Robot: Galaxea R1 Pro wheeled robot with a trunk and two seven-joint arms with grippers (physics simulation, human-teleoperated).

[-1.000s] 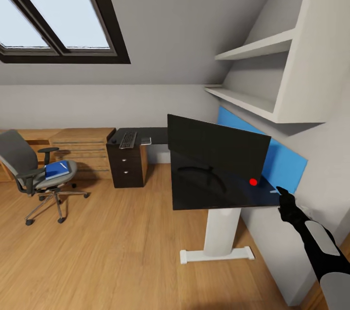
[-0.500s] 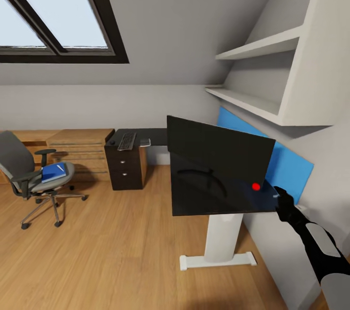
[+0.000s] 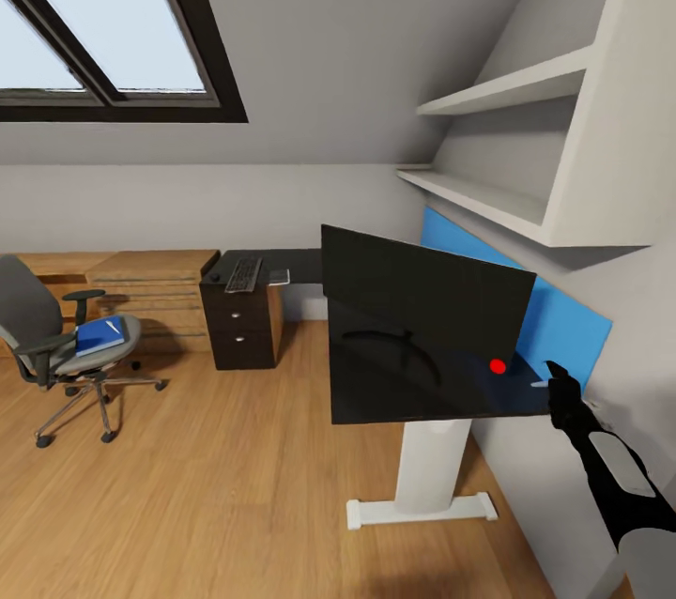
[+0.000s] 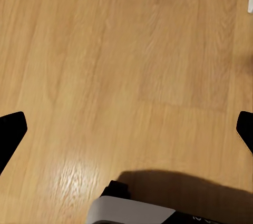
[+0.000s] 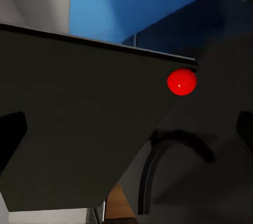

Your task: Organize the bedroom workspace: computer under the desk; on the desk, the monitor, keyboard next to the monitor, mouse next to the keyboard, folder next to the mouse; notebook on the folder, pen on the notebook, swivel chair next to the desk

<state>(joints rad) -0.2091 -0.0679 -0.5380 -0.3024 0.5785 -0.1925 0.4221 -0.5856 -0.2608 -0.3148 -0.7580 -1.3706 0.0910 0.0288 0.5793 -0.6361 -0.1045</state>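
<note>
The black monitor (image 3: 422, 299) stands on the near wing of the black desk (image 3: 376, 407), its red dot (image 5: 182, 81) close in front of my right gripper (image 5: 126, 134). That gripper (image 3: 554, 378) is open and empty, hovering at the desk's right corner by the wall. The keyboard (image 3: 245, 274) lies on the far wing above the drawer unit (image 3: 238, 329), a small dark thing that may be the mouse (image 3: 215, 277) beside it. At the far left, the blue folder (image 3: 100, 334) lies on the swivel chair (image 3: 38, 322). My left gripper (image 4: 126, 129) hangs open over the floor. The computer is out of view.
A blue panel (image 3: 563, 317) covers the wall behind the monitor, with white shelves (image 3: 488, 195) above it. A wooden shelf bench (image 3: 141, 284) runs along the back wall under the skylight (image 3: 94, 17). Wooden floor (image 3: 207, 486) lies between chair and desk. The desk's white leg (image 3: 427, 468) stands close ahead.
The whole view has drifted a little, so chair and drawers sit further left in the picture. My right gripper stays at the desk's corner, slightly lower and further right.
</note>
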